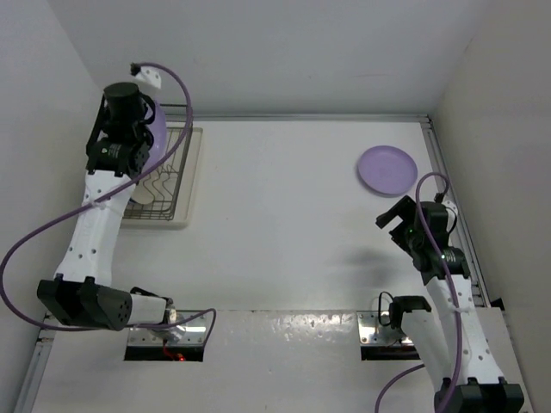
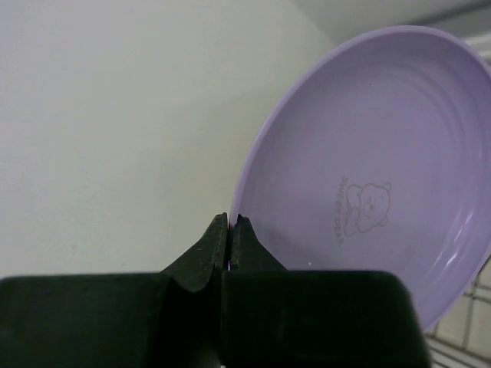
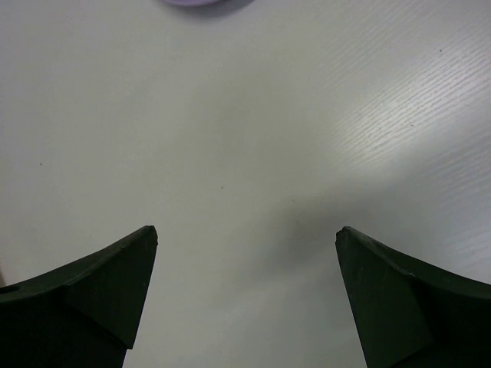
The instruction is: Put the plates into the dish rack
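My left gripper (image 2: pixel 230 224) is shut on the rim of a lilac plate (image 2: pixel 376 169) with a small bear print and holds it tilted on edge. In the top view this gripper (image 1: pixel 146 142) and its plate (image 1: pixel 158 131) are above the far end of the dark wire dish rack (image 1: pixel 182 191) at the table's far left. Pale plates (image 1: pixel 148 191) stand in the rack, partly hidden by the arm. A second lilac plate (image 1: pixel 387 169) lies flat at the far right. My right gripper (image 1: pixel 398 222) is open and empty just near of it; its wrist view (image 3: pixel 247 238) shows bare table and the plate's edge (image 3: pixel 203 2).
White walls close in the table at the left, back and right. Rack wires (image 2: pixel 469 337) show under the held plate. Metal mounting plates (image 1: pixel 168 340) sit at the near edge by the arm bases.
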Motion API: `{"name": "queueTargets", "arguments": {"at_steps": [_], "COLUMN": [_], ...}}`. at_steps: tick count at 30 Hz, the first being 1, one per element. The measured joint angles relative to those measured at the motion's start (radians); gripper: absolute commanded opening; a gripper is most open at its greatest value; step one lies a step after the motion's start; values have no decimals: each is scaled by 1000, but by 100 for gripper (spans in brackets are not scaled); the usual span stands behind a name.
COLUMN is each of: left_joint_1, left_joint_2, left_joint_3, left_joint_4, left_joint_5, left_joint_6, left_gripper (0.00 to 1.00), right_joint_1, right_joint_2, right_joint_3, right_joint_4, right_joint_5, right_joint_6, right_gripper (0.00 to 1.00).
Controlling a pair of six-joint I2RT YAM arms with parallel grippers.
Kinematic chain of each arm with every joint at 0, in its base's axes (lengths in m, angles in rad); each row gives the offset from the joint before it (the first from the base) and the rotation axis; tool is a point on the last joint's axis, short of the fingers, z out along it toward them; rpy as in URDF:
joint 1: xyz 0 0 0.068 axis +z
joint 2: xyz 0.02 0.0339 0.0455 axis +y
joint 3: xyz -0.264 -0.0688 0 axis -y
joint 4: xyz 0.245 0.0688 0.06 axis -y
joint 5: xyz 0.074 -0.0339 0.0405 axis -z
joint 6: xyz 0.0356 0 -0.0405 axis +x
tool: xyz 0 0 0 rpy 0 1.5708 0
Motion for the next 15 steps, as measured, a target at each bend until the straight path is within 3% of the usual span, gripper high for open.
{"name": "queueTargets", "arguments": {"at_steps": [8, 15], "left_joint_1": [6, -11], "left_joint_2": [4, 5], "left_joint_3": [-392, -458], "left_joint_4": [242, 507], "left_joint_5": [-74, -179], "left_joint_6": [219, 304], "left_gripper": [0, 0], "right_joint_1": [60, 81], "right_joint_2": [-57, -82], "right_joint_3": [-7, -8], "right_joint_4": [-46, -76], "right_joint_5": [6, 25], "right_joint_6": [3, 15], "right_gripper": [100, 100]}}
